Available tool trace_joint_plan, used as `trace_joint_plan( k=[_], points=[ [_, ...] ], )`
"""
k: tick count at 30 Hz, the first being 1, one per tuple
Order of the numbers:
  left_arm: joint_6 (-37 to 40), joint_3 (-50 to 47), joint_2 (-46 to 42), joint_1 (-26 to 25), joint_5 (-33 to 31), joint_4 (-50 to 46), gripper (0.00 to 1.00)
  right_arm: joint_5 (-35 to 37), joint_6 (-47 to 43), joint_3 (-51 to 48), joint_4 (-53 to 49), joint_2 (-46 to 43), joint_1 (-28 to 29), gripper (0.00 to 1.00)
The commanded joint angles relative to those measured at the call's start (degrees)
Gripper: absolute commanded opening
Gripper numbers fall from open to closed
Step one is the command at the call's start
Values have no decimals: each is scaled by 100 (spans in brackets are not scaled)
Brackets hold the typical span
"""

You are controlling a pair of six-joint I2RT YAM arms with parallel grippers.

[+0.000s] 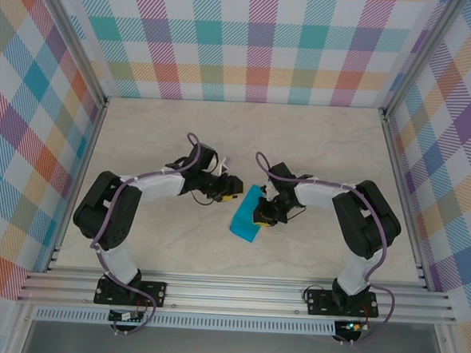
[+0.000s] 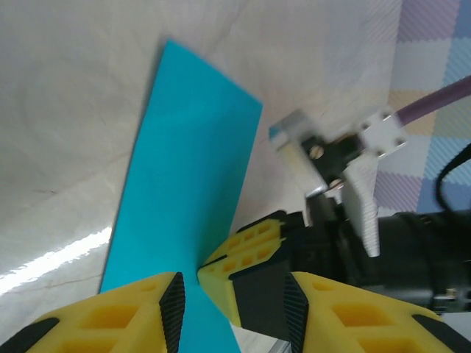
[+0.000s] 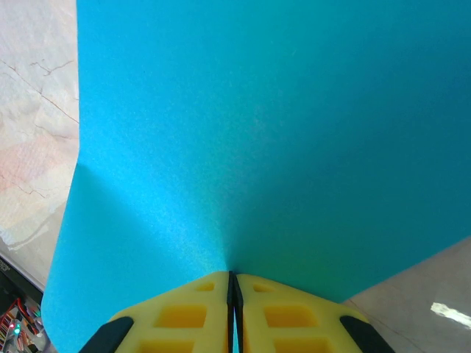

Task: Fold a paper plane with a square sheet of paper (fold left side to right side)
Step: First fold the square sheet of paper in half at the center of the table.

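The square sheet of paper (image 1: pixel 245 219) is turquoise and lies doubled over as a narrow strip on the table between my two grippers. My right gripper (image 1: pixel 263 216) is shut on the strip's right edge. In the right wrist view its yellow fingers (image 3: pixel 232 281) pinch the blue sheet (image 3: pixel 257 132), which curves over at the left. My left gripper (image 1: pixel 229 197) sits just left of the strip's far end. In the left wrist view its jaws (image 2: pixel 234 309) stand apart over the paper (image 2: pixel 184 169), whose edge runs down between them. The right gripper's fingertips (image 2: pixel 246 254) show just ahead.
The pale marble-pattern table (image 1: pixel 302 140) is walled on three sides by plaid panels (image 1: pixel 260 42). An aluminium rail (image 1: pixel 236 292) runs along the near edge by both arm bases. The right arm's purple cable (image 2: pixel 434 103) loops close behind its wrist.
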Motion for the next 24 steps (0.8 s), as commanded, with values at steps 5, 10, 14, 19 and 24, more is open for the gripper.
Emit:
trace_joint_plan(
  k=[5,10,14,19,24],
  points=[
    [-69,56,385,-324,93,296,42,630,53,-172,-385,308,13,12],
    [-73,-20,579,-429,15,300,41,632,43,-172,-383,331,14,12],
    [-52,-84,646,-535,15,292,41,639,30,-162,-401,349,14,12],
    [108,-227,652,-590,-30,145,40,640,52,-154,-412,383,16,12],
    [352,-395,585,-599,-78,-80,40,687,48,-154,-447,390,14,12]
  ],
)
